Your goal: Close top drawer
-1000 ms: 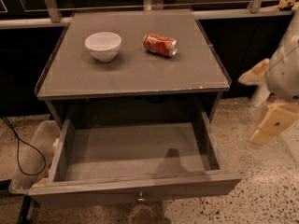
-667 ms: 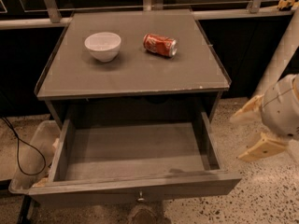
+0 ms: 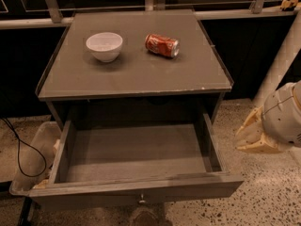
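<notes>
The top drawer (image 3: 136, 152) is pulled far out of the grey cabinet (image 3: 136, 74) and is empty inside. Its flat front (image 3: 136, 189) runs along the bottom of the view, with a small round metal knob (image 3: 141, 201) at centre. My gripper (image 3: 254, 135) is at the right edge, beside the drawer's right front corner and apart from it, over the speckled floor. Its cream fingers (image 3: 251, 128) point left toward the drawer.
A white bowl (image 3: 104, 46) and a red soda can (image 3: 162, 45) lying on its side rest on the cabinet top. A clear plastic bin (image 3: 33, 157) and a black cable (image 3: 19, 149) are on the floor left of the drawer. A rail runs behind.
My gripper and arm have come down and moved left, closer to the drawer's right side. The drawer, bowl and can have not moved.
</notes>
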Controlling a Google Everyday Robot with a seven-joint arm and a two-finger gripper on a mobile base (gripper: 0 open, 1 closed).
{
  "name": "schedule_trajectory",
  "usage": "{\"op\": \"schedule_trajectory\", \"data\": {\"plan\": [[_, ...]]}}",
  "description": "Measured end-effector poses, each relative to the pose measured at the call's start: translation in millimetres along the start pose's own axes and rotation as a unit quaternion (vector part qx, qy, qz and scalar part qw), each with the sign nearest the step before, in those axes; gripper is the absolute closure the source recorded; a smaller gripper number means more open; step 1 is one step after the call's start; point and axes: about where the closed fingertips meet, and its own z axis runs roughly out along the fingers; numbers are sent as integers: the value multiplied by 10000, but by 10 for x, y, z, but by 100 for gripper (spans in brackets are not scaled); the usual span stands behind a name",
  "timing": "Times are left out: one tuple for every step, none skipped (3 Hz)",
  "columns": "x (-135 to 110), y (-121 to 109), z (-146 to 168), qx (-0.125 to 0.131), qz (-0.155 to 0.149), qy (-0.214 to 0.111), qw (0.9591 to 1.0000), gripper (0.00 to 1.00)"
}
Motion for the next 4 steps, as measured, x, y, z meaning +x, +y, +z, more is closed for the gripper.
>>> {"op": "schedule_trajectory", "data": {"plan": [[68,166,373,-246,123,-139,9995,100],[195,486,1070,-578,301,-440,9969,100],[183,712,1441,-701,271,-661,9950,100],[183,717,1440,-686,261,-643,9952,100]]}}
